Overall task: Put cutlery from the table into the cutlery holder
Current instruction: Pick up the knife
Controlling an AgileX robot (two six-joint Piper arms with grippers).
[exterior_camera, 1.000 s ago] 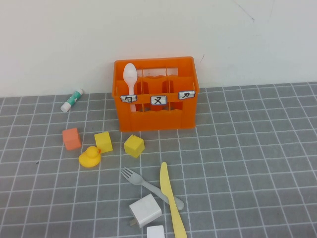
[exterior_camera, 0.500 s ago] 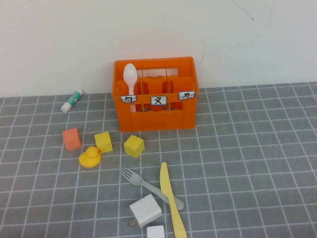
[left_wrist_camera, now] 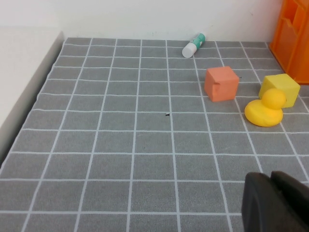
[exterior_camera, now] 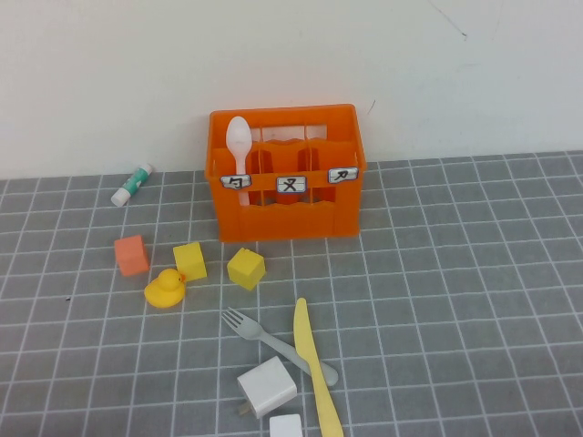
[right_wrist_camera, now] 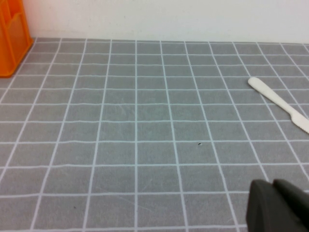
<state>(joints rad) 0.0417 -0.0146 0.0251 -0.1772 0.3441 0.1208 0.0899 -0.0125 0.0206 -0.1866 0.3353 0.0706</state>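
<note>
The orange cutlery holder (exterior_camera: 291, 221) stands at the back of the table (exterior_camera: 455, 273), against the wall. A pale spoon (exterior_camera: 240, 142) stands upright in its left compartment. The grey fork (exterior_camera: 262, 336) and the yellow knife (exterior_camera: 310, 360) lie crossed on the table in front of it. Neither arm shows in the high view. In the left wrist view my left gripper (left_wrist_camera: 270, 176) is shut and empty over bare table, far from the holder (left_wrist_camera: 295, 38). My right gripper (right_wrist_camera: 273, 183) is shut and empty too, with the holder's edge (right_wrist_camera: 12, 38) far off.
Two yellow cubes (exterior_camera: 190, 260) (exterior_camera: 246, 269), an orange cube (exterior_camera: 132, 255) and a yellow duck (exterior_camera: 166, 288) sit front left of the holder. White blocks (exterior_camera: 267, 386) (exterior_camera: 286, 426) lie beside the fork. A glue tube (exterior_camera: 133, 184) rests by the wall. A pale flat utensil (right_wrist_camera: 277, 102) lies ahead of the right gripper.
</note>
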